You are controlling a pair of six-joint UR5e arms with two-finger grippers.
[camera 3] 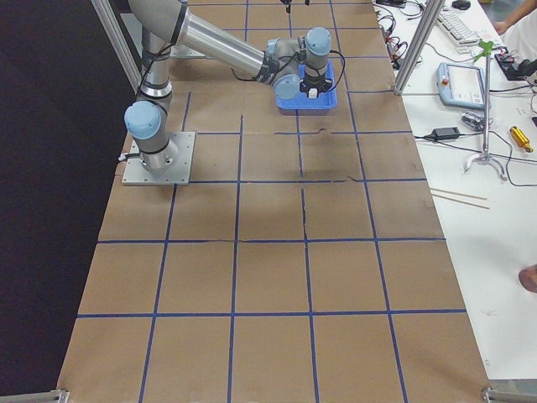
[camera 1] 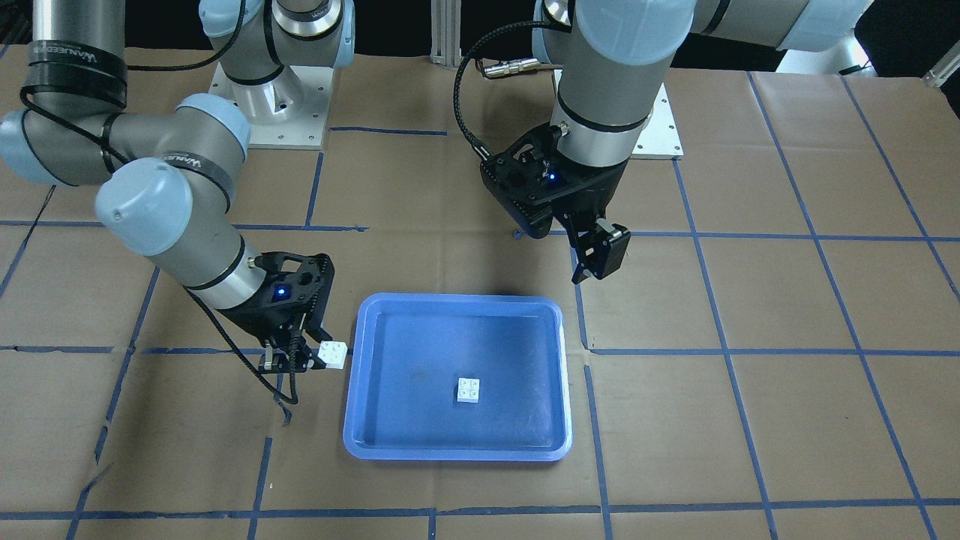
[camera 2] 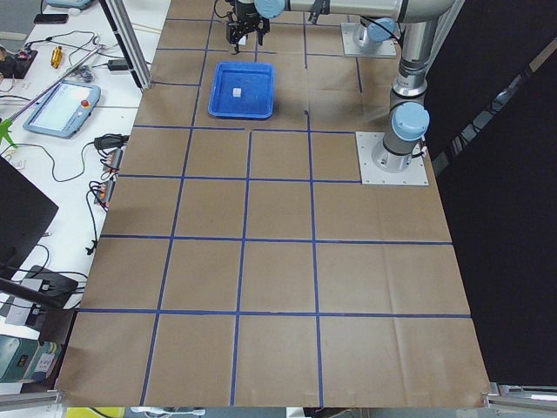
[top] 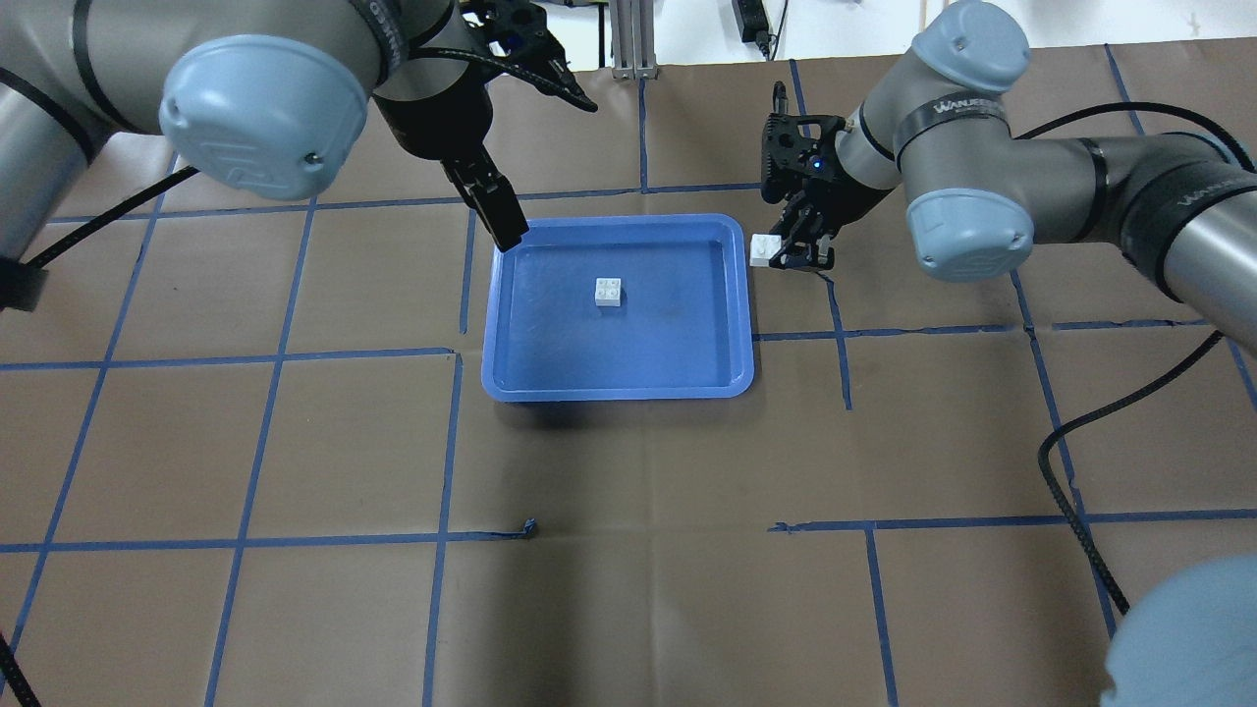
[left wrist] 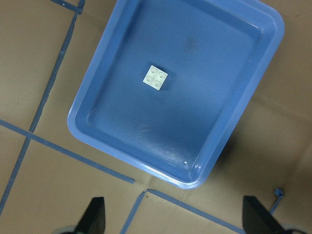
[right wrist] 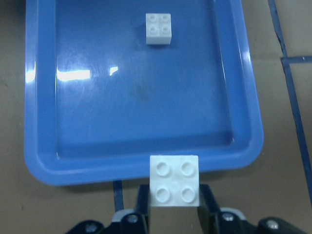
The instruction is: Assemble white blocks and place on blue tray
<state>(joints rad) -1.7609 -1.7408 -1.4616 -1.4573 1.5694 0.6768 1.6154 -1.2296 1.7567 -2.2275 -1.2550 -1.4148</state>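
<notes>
The blue tray (top: 511,378) lies mid-table; it also shows in the front view (camera 1: 360,435), the left wrist view (left wrist: 87,131) and the right wrist view (right wrist: 39,165). One white four-stud block (top: 609,293) sits inside it, also in the front view (camera 1: 470,390). My right gripper (top: 786,257) is shut on a second white block (right wrist: 174,187), holding it just outside the tray's edge, seen too in the front view (camera 1: 332,354). My left gripper (top: 499,218) hangs open and empty above the tray's opposite side; its fingertips (left wrist: 95,217) frame bare table beside the tray.
The table is covered in brown paper with a blue tape grid (top: 452,442). The arm base plates (camera 1: 270,112) stand at the robot's side. A side bench with a teach pendant (camera 2: 61,109) and cables lies beyond the table edge.
</notes>
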